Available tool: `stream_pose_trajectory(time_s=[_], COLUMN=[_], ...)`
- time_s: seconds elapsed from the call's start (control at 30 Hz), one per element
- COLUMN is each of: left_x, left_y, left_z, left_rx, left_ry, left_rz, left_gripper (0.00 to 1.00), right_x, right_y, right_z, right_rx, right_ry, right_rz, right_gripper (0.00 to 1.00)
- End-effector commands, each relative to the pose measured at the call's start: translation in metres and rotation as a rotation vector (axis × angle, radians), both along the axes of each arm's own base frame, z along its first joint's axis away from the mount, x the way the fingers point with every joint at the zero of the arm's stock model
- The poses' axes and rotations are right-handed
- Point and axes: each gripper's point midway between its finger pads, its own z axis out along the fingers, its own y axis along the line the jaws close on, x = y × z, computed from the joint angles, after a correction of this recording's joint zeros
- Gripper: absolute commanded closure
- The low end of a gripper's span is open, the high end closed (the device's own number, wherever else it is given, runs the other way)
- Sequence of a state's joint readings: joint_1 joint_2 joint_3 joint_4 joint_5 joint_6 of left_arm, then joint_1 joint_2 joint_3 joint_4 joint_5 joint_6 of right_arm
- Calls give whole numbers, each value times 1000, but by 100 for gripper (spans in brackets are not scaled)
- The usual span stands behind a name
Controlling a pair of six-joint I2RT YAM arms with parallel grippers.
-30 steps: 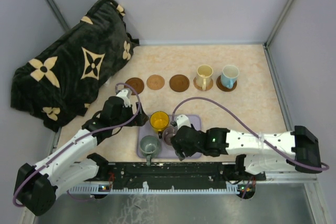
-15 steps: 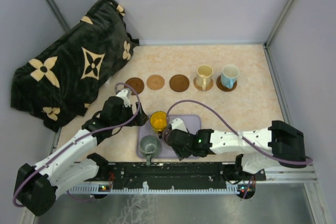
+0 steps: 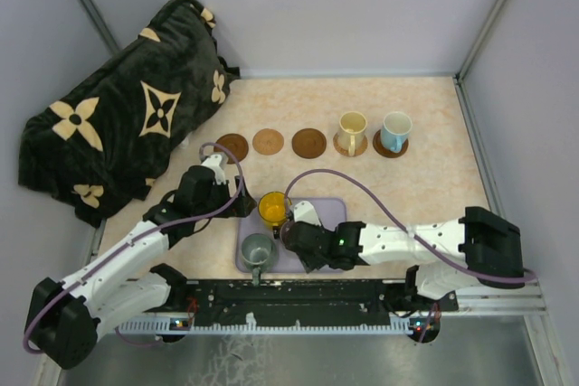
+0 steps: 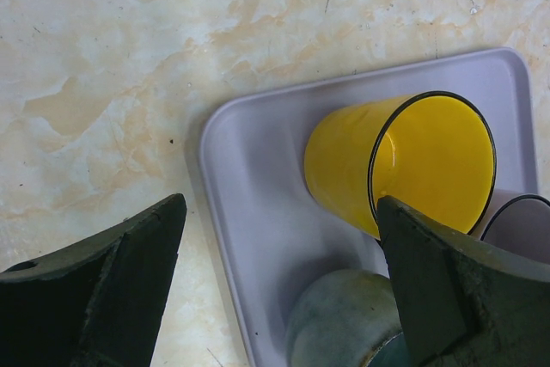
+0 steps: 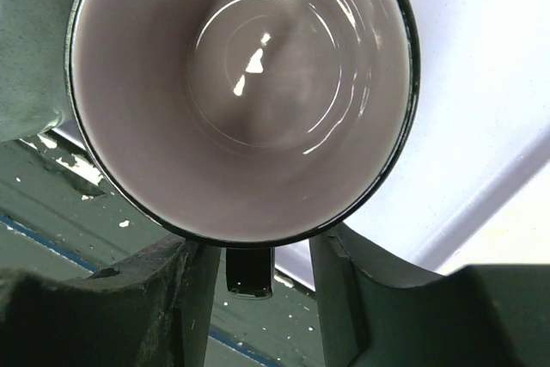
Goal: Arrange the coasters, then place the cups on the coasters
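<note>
**Three mugs on the tray, two already on discs**

At the left, a plush black blanket [image 3: 127,124] with tan flower shapes lies heaped. The left gripper [image 4: 279,238] hangs spread wide over the smooth lavender tray [image 4: 249,178] and the glossy yellow cup [image 4: 404,165], which stands beside a matte grey-green cup [image 3: 257,249]. Behind them, three bare coasters [image 3: 269,141], thin wood-toned discs, lie in a row. The right gripper [image 5: 258,274] straddles the handle of the mauve cup [image 5: 241,92] on the tray. A gap shows at one finger, so I cannot tell whether it pinches. Farther right, the cream cup [image 3: 351,126] and the blue cup [image 3: 395,128] each stand on a coaster. The table [image 3: 434,187] is marbled beige, enclosed by pale walls.
</note>
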State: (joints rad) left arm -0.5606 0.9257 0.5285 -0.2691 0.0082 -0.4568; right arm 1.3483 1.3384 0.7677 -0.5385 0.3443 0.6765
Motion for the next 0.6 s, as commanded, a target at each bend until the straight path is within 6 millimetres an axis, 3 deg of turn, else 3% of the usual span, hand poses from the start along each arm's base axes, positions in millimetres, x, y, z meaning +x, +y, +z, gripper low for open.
stream_pose_trajectory(time_s=[0.0, 0.37, 0.47, 0.57], left_x=[1, 2, 1, 1], left_y=[-3, -2, -2, -2], left_z=[-2, -3, -4, -5], left_rx=[-7, -6, -7, -7], left_ry=[-8, -5, -1, 0], left_rz=[1, 5, 6, 6], left_gripper=[2, 2, 2, 2], right_x=[10, 5, 5, 6], right_y=[23, 22, 20, 18], right_z=[21, 15, 14, 16], right_rx=[84, 68, 61, 58], right_ry=[-52, -30, -29, -34], right_rz=[-16, -1, -1, -5], right_gripper=[56, 80, 99, 100])
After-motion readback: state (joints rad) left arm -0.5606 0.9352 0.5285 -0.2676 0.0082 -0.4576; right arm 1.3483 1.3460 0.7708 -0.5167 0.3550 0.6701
